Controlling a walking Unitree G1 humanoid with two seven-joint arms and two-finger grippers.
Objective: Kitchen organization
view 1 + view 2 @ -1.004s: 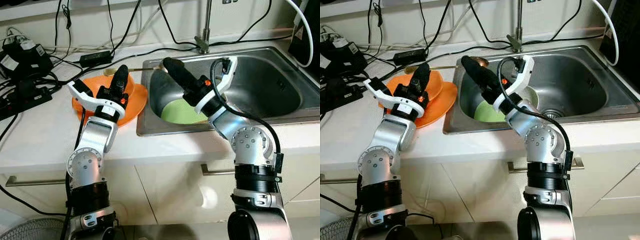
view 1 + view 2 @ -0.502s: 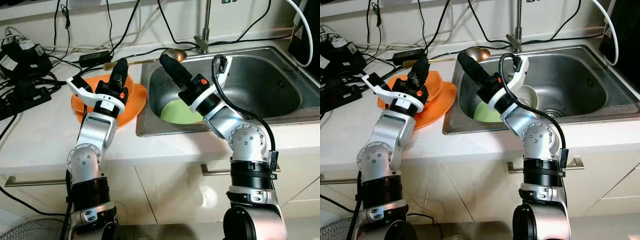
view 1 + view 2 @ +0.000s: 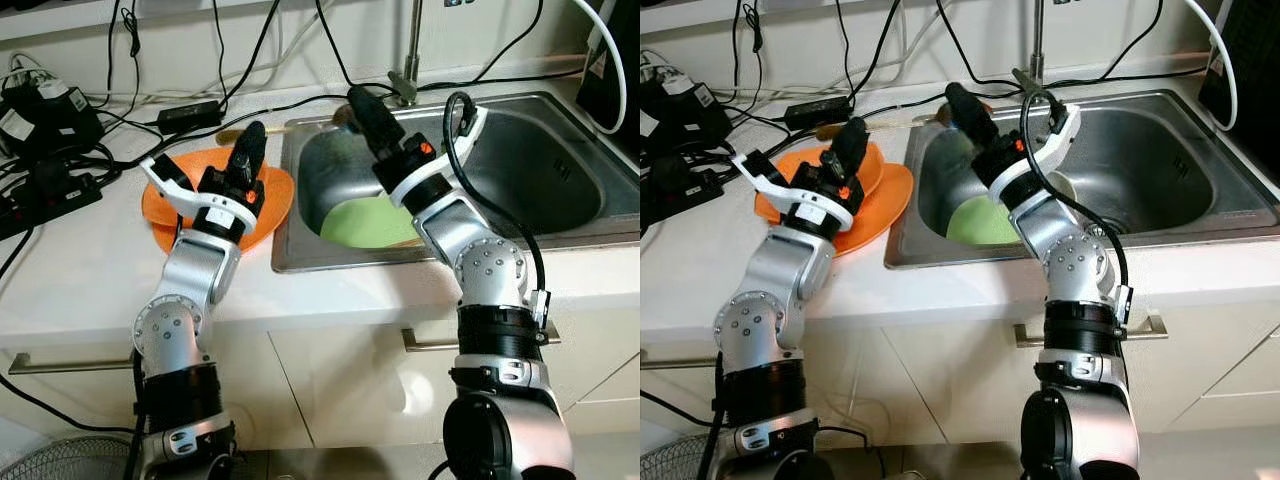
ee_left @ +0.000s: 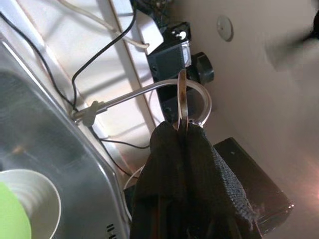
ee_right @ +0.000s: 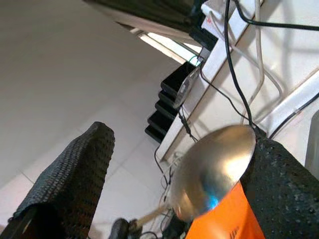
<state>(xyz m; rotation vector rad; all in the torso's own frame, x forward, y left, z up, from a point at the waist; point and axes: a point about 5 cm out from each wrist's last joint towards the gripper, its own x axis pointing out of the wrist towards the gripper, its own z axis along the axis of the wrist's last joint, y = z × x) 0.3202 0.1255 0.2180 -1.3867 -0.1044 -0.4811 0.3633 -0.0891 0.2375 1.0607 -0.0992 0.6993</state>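
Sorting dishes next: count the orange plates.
2: orange plates stacked together on the counter left of the sink, under the left gripper. More may be hidden beneath.

Left arm bent at the elbow, forearm rising forward and slightly right, left tool (image 3: pixel 246 152) raised with both black fingers (image 4: pixel 189 164) pressed together, tips pointing far. Right arm bent at the elbow, forearm angled up and to the left, right tool (image 3: pixel 366 112) with fingers (image 5: pixel 75 169) spread wide apart, tips pointing far-left.
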